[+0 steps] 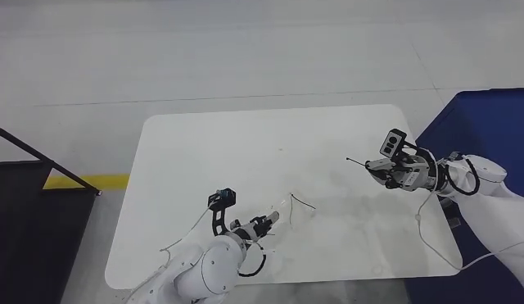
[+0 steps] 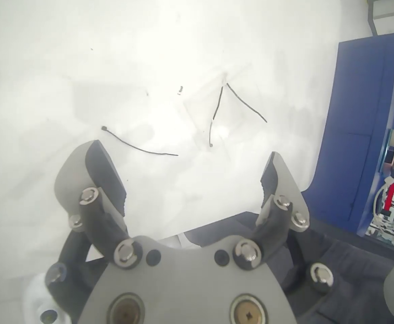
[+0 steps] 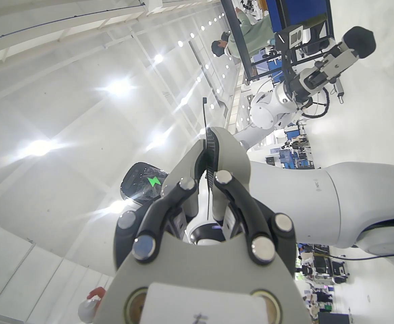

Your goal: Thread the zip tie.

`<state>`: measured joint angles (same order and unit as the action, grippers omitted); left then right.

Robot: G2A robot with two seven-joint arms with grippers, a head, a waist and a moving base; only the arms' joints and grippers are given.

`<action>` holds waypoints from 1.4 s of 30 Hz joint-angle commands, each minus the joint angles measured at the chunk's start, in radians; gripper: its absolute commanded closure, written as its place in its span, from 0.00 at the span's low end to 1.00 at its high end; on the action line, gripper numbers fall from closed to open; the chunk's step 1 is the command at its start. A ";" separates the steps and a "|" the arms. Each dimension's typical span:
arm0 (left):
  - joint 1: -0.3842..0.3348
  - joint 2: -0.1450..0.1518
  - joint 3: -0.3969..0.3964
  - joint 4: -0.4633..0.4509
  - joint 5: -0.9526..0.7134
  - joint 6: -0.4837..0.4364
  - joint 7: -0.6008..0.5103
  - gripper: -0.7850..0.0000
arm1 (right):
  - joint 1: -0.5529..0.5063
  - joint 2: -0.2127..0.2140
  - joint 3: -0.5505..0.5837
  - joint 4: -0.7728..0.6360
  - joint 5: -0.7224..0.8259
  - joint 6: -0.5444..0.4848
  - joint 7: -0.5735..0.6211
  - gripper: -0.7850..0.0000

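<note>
My right gripper (image 3: 207,136) is shut on a thin black zip tie (image 3: 204,112), whose head end sticks out past the fingertips. In the top view this gripper (image 1: 370,165) hangs above the right part of the white table (image 1: 246,148), the tie (image 1: 355,161) pointing left. My left gripper (image 2: 183,156) is open and holds nothing, well above the table's front (image 1: 272,219). Just beyond it lie a black zip tie (image 2: 139,145) and a bent, V-shaped tie (image 2: 217,109) with a black leg (image 2: 247,102); the latter shows in the top view (image 1: 301,201).
A blue surface (image 1: 483,115) (image 2: 362,119) borders the table's right edge, also seen beside the left gripper. A dark platform with a black rail (image 1: 41,214) stands left of the table. Pale floor lies beyond the far edge.
</note>
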<state>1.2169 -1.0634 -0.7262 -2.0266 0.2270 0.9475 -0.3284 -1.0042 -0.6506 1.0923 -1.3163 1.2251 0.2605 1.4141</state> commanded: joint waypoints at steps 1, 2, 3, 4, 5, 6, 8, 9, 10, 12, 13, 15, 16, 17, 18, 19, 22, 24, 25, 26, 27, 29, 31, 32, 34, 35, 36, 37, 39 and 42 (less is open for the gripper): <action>0.010 -0.007 -0.020 0.013 -0.037 0.065 0.012 0.00 | 0.000 0.000 0.000 0.000 0.000 0.000 0.000 1.00; 0.010 -0.007 -0.020 0.013 -0.037 0.065 0.012 0.00 | 0.000 0.000 0.000 0.000 0.000 0.000 0.000 1.00; 0.010 -0.007 -0.020 0.013 -0.037 0.065 0.012 0.00 | 0.000 0.000 0.000 0.000 0.000 0.000 0.000 1.00; 0.010 -0.007 -0.020 0.013 -0.037 0.065 0.012 0.00 | 0.000 0.000 0.000 0.000 0.000 0.000 0.000 1.00; 0.010 -0.007 -0.020 0.013 -0.037 0.065 0.012 0.00 | 0.000 0.000 0.000 0.000 0.000 0.000 0.000 1.00; 0.010 -0.007 -0.020 0.013 -0.037 0.065 0.012 0.00 | 0.000 0.000 0.000 0.000 0.000 0.000 0.000 1.00; 0.010 -0.007 -0.020 0.013 -0.037 0.065 0.012 0.00 | 0.000 0.000 0.000 0.000 0.000 0.000 0.000 1.00; 0.010 -0.007 -0.020 0.013 -0.037 0.065 0.012 0.00 | 0.000 0.000 0.000 0.000 0.000 0.000 0.000 1.00; 0.014 -0.007 -0.019 0.018 -0.044 0.064 0.005 0.00 | 0.000 0.000 0.000 0.000 0.000 0.000 0.000 1.00; 0.007 -0.012 -0.035 0.022 -0.124 0.045 -0.068 0.00 | 0.000 0.000 0.000 0.000 0.000 0.000 0.000 1.00; 0.001 -0.012 -0.047 0.018 -0.141 0.044 -0.086 0.00 | 0.000 0.000 0.000 0.000 0.000 0.000 0.000 1.00; 0.012 -0.013 -0.075 0.015 -0.154 0.065 -0.063 0.00 | 0.000 0.000 0.000 0.000 0.000 0.000 0.000 1.00; 0.020 -0.014 -0.082 0.011 -0.166 0.065 -0.064 0.00 | 0.000 0.000 0.000 0.000 0.000 0.000 0.000 1.00; 0.027 -0.016 -0.093 0.009 -0.182 0.065 -0.063 0.00 | 0.000 0.000 0.000 0.000 0.000 0.000 0.000 1.00; 0.038 -0.017 -0.110 0.020 -0.204 0.065 -0.060 0.00 | 0.000 0.000 0.000 0.000 0.000 0.000 0.000 1.00; 0.043 -0.018 -0.119 0.026 -0.217 0.065 -0.058 0.00 | 0.000 0.000 0.000 0.000 0.000 0.000 0.000 1.00; 0.052 -0.025 -0.129 0.059 -0.246 0.065 -0.032 0.00 | 0.000 0.000 0.000 0.000 0.000 0.000 0.000 1.00; 0.041 -0.032 -0.127 0.099 -0.267 0.065 -0.013 0.00 | 0.000 0.000 0.000 0.000 0.000 0.000 0.000 1.00; 0.032 -0.037 -0.124 0.121 -0.281 0.065 -0.001 0.00 | 0.000 0.000 0.000 0.000 0.000 0.000 0.000 1.00; 0.020 -0.042 -0.118 0.134 -0.295 0.065 0.008 0.00 | 0.000 0.000 0.000 0.000 0.000 0.000 0.000 1.00; 0.008 -0.047 -0.111 0.148 -0.306 0.065 0.022 0.02 | 0.000 0.000 0.000 0.000 0.000 0.000 0.000 1.00; -0.014 -0.055 -0.099 0.161 -0.333 0.065 0.051 0.11 | 0.000 0.000 0.000 0.000 0.000 0.000 0.000 1.00; -0.031 -0.060 -0.075 0.155 -0.337 0.065 0.085 0.14 | 0.000 0.000 0.000 0.000 0.000 0.000 0.000 1.00; -0.037 -0.061 -0.062 0.145 -0.334 0.065 0.100 0.16 | 0.000 0.000 0.000 0.000 0.000 0.000 0.000 1.00; -0.046 -0.061 -0.033 0.113 -0.294 0.065 0.135 0.17 | 0.000 0.000 0.000 0.000 0.000 0.000 0.000 1.00; -0.048 -0.059 -0.012 0.100 -0.248 0.065 0.152 0.17 | 0.000 0.000 0.000 0.000 0.000 0.000 0.000 1.00; -0.049 -0.057 0.008 0.081 -0.205 0.065 0.157 0.11 | 0.000 0.000 0.000 0.000 0.000 0.000 0.000 1.00; -0.051 -0.054 0.027 0.059 -0.144 0.065 0.163 0.14 | 0.000 0.000 0.000 0.000 0.000 0.000 0.000 1.00; -0.037 -0.047 0.053 0.023 -0.006 0.065 0.192 0.00 | 0.000 0.000 0.000 0.000 0.000 0.000 0.000 1.00; -0.019 -0.043 0.062 -0.020 0.081 0.065 0.200 0.00 | 0.000 0.000 0.000 0.000 0.000 0.000 0.000 1.00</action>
<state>1.1957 -1.1068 -0.6639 -2.0431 0.2916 1.0123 -0.1284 -1.0042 -0.6506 1.0923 -1.3163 1.2251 0.2605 1.4141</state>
